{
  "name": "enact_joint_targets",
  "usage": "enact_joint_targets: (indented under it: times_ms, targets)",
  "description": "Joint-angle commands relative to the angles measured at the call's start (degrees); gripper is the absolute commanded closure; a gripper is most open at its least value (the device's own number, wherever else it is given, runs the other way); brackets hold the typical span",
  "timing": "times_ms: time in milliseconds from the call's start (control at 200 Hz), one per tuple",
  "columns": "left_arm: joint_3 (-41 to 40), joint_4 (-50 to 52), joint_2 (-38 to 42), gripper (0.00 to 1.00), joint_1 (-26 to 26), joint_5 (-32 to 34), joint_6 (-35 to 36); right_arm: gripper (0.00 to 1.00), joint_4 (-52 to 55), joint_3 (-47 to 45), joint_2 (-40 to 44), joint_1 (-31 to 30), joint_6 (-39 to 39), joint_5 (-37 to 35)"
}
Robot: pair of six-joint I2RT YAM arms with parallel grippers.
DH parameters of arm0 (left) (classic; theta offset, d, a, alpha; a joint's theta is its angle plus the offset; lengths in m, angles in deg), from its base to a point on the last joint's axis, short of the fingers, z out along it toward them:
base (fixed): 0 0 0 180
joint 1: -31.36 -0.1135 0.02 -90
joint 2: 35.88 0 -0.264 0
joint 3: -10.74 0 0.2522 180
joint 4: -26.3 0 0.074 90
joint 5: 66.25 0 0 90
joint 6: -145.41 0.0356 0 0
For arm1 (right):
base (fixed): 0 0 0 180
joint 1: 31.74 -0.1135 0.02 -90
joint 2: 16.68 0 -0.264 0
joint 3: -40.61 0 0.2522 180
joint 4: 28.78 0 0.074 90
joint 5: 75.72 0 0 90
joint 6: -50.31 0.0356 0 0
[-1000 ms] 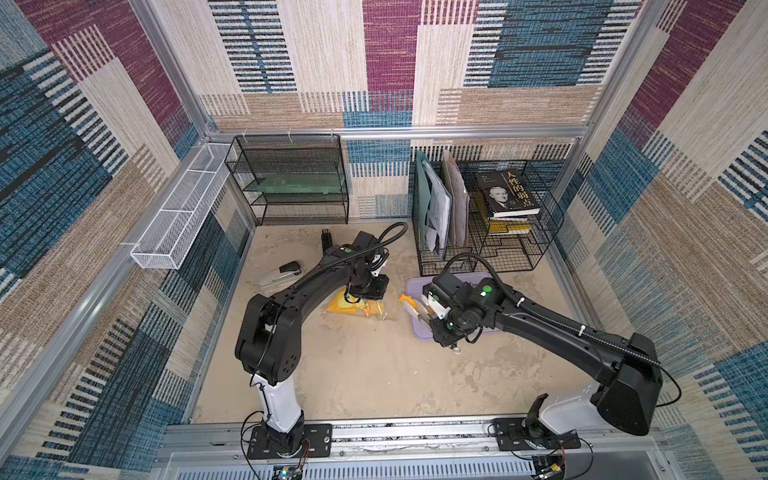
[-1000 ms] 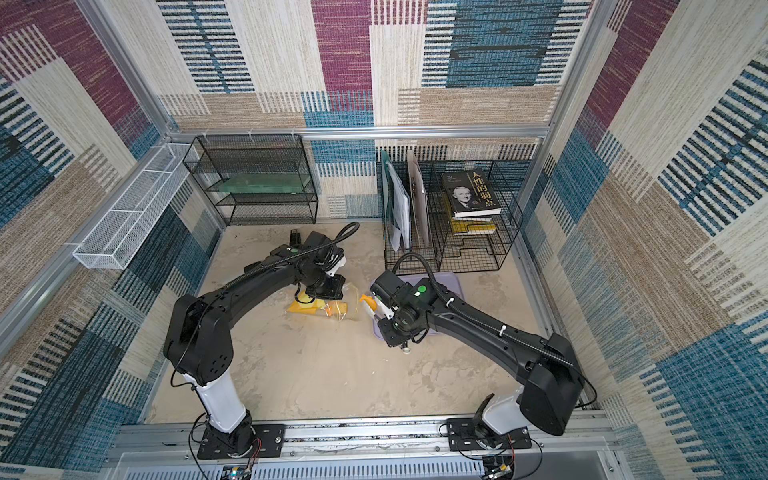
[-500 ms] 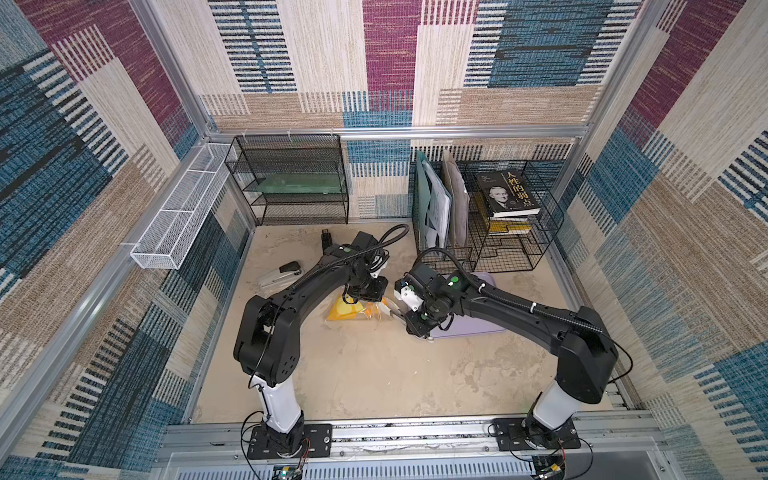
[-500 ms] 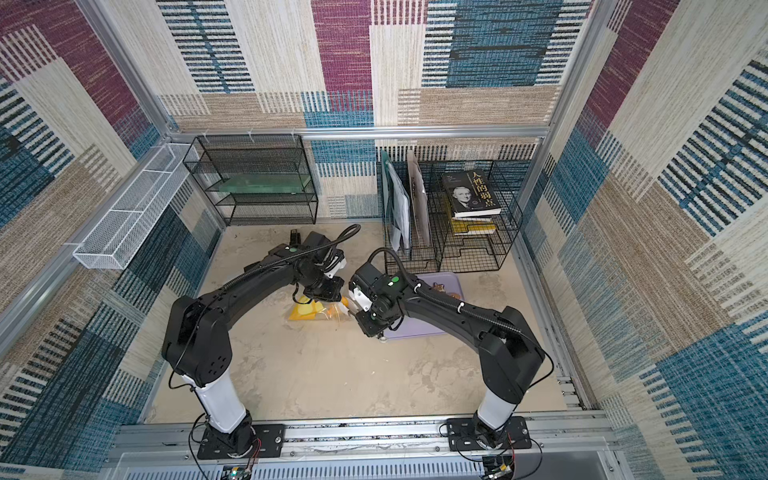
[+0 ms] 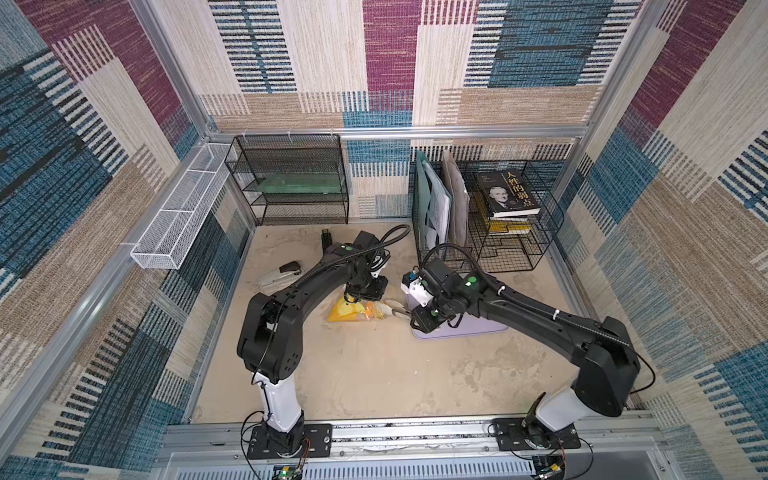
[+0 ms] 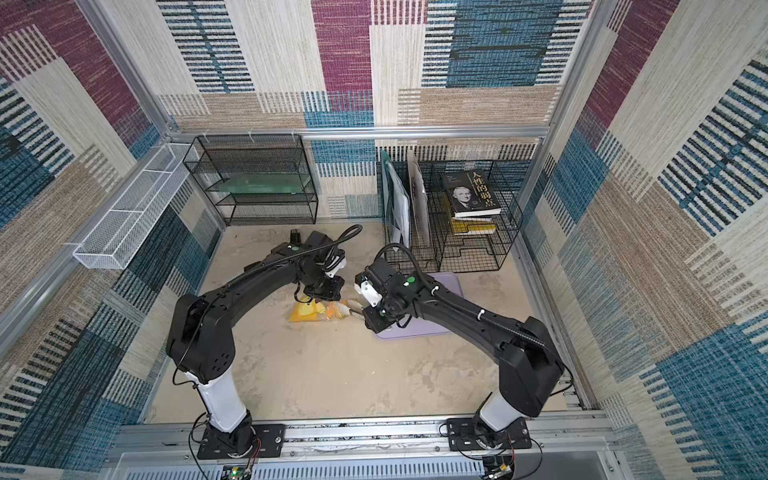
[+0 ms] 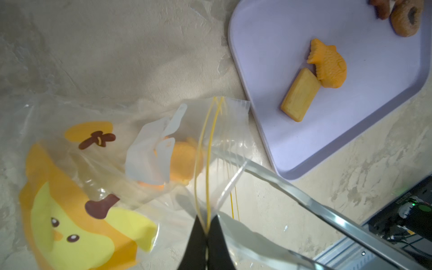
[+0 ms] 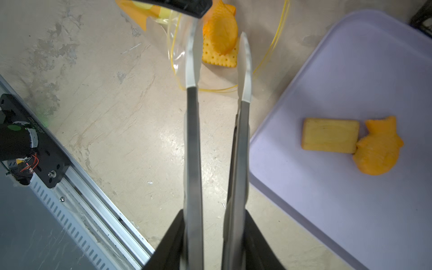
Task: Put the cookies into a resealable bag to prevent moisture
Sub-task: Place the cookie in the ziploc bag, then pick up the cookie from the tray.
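The resealable bag [image 5: 353, 309], clear with a yellow chick print [image 7: 70, 229], lies on the table. My left gripper [image 7: 207, 224] is shut on its zip rim and holds the mouth up. My right gripper [image 8: 214, 215], part open, holds long metal tongs [image 8: 192, 140], whose tips stand apart at the bag's mouth. A fish cookie [image 8: 221, 28] and a square cracker [image 8: 218, 58] lie between the tips, inside the bag. On the lilac tray [image 8: 350, 210] rest a rectangular cookie [image 8: 330, 135], an orange fish cookie [image 8: 376, 149] and a brown ring cookie [image 7: 405, 19].
A stapler [image 5: 280, 272] lies at the left of the table. A black mesh rack [image 5: 291, 178] and a wire basket with books [image 5: 498, 216] stand along the back wall. A white mesh basket [image 5: 178, 208] hangs on the left wall.
My right arm has swung the tongs leftwards from over the tray to the bag's mouth, and the tong tips have spread apart. The left arm has stayed put, holding the bag.
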Motion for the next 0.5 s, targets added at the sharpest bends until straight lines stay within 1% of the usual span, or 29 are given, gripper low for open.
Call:
enact_joint_targets:
  times_ms: [0,160,285,391,461,496]
  targets:
    - [1.04,0.33,-0.86,1.00,-0.39,3.06,-1.26,0.65,1.58,-2.14,4.87,0.28,1.52,-1.31]
    - [1.87,0.55,-1.76,1.00,-0.55,4.30,-1.96,0.66,5.41,-4.79,12.58,1.54,5.77,-5.23]
    - [1.96,0.56,-1.85,1.00,-0.73,4.76,-2.14,0.66,8.00,-6.14,18.75,4.85,9.30,-9.20]
    - [1.88,0.53,-1.52,1.00,-0.73,4.63,-2.22,0.65,8.79,-7.62,23.14,9.58,10.84,-14.57]
    - [1.88,0.55,-1.26,1.00,-0.73,4.16,-2.12,0.65,10.25,-7.13,23.37,15.08,11.40,-15.99]
    - [1.88,0.56,-1.08,1.00,-0.75,3.86,-2.17,0.64,10.60,-6.97,22.93,16.90,10.90,-16.99]
